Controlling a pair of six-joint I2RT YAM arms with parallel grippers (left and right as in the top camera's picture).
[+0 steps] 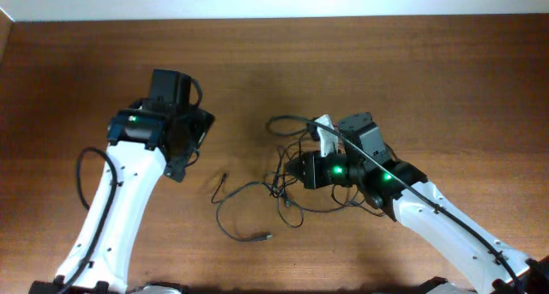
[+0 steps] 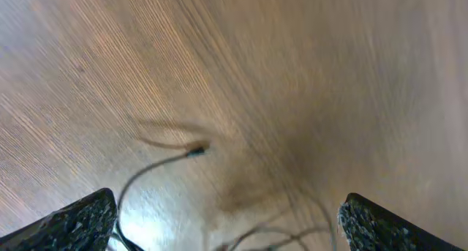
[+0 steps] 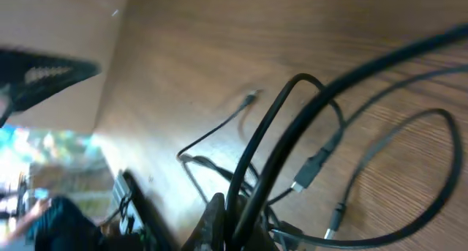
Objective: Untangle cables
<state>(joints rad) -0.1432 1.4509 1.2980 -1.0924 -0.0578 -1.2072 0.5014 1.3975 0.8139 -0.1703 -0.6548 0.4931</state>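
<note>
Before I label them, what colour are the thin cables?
The cables are black; clearest in the overhead view.

The brown wooden table (image 1: 257, 63) shows fine straight grain under a smooth, low-sheen finish that catches soft pale glare in the left wrist view. The thin black cables (image 1: 249, 195) look like smooth, rubbery plastic, slightly glossy, with light streaks along their curves in the right wrist view; their small plugs look like hard dark plastic. The left gripper (image 2: 230, 225) has black fingers (image 2: 80, 222) with a coarse, pebbled, matt face. The white arm shells (image 1: 116, 208) look like smooth, hard, faintly glossy plastic, and the black joint housings (image 1: 171, 93) look matt.
</note>
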